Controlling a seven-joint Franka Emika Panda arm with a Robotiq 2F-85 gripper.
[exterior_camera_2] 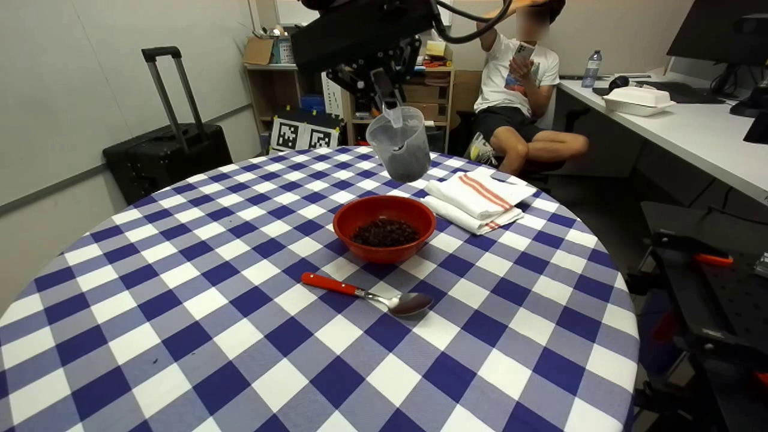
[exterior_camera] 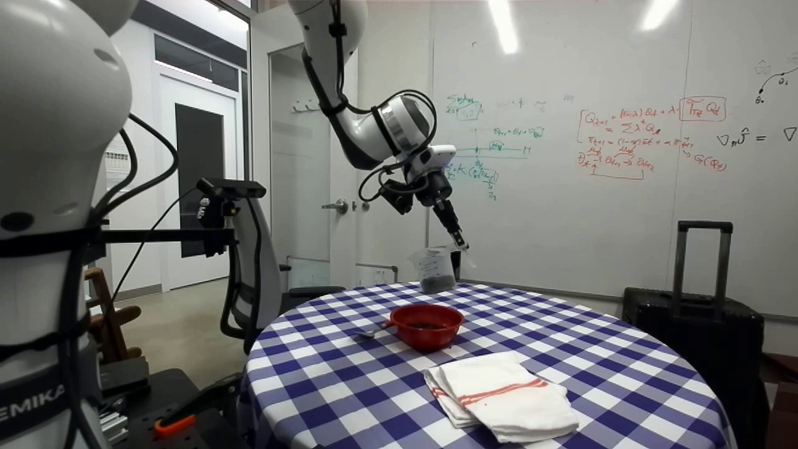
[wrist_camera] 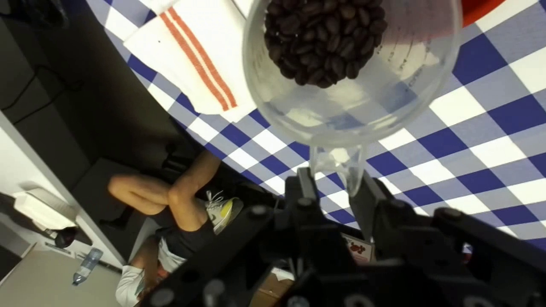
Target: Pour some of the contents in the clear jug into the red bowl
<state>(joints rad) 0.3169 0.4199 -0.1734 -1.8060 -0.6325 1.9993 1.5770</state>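
The clear jug (exterior_camera: 437, 269) is a transparent cup with dark beans in its bottom. It hangs in the air above the table, slightly tilted, beyond the red bowl in an exterior view (exterior_camera_2: 401, 150). In the wrist view the jug (wrist_camera: 354, 108) shows its open mouth and the beans inside. My gripper (wrist_camera: 337, 185) is shut on the jug's handle, with one finger on each side; it also shows in an exterior view (exterior_camera: 460, 240). The red bowl (exterior_camera: 427, 338) stands on the table with dark contents in it (exterior_camera_2: 384, 253). Only its edge (wrist_camera: 480, 9) shows in the wrist view.
A white folded cloth with red stripes (exterior_camera: 511, 402) lies beside the bowl. A spoon with a red handle (exterior_camera_2: 336, 284) lies on the checkered tablecloth (exterior_camera_2: 240, 360) near the bowl. A person (exterior_camera_2: 522, 90) sits beyond the table. A black suitcase (exterior_camera: 692, 330) stands behind it.
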